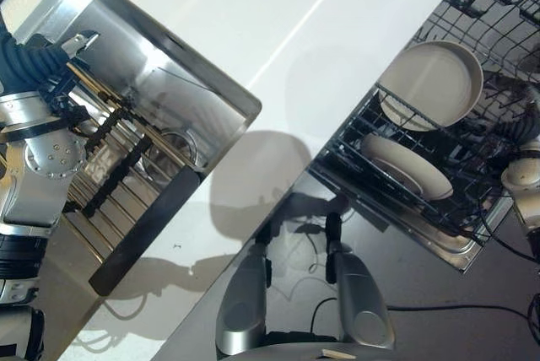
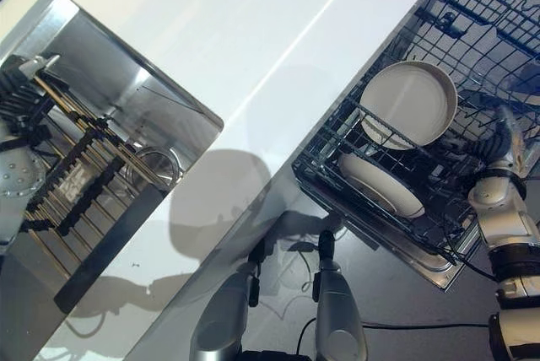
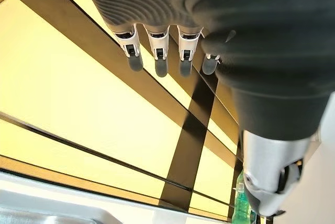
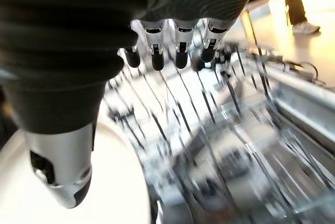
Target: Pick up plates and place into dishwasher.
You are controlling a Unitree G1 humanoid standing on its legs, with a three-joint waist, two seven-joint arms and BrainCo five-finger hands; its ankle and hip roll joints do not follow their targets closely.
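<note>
Two cream plates sit in the dishwasher rack (image 2: 439,66) on the right. The round deep plate (image 2: 409,104) lies nearly flat, open side up; the second plate (image 2: 381,184) stands more steeply tilted just nearer, lower in the same rack. Right hand (image 2: 509,146) is just right of the round deep plate, over the rack, not gripping either plate. In the right wrist view its fingers (image 4: 180,43) are extended and loose, holding nothing, with a cream plate rim (image 4: 68,192) close under the thumb.

The rack is dark wire mesh, open grid, set on a shiny metal dishwasher door (image 2: 426,264). Plates are smooth, glossy, with a raised rim.

On the left is a stainless steel sink (image 1: 169,57), rectangular, with a wire drying rack (image 1: 110,154) of dark and brass-coloured rods inside. Left hand (image 1: 78,45) is at the far left edge of the sink; in the left wrist view its fingers (image 3: 157,51) are straight and empty. Between sink and dishwasher is a smooth white countertop (image 1: 278,7).
</note>
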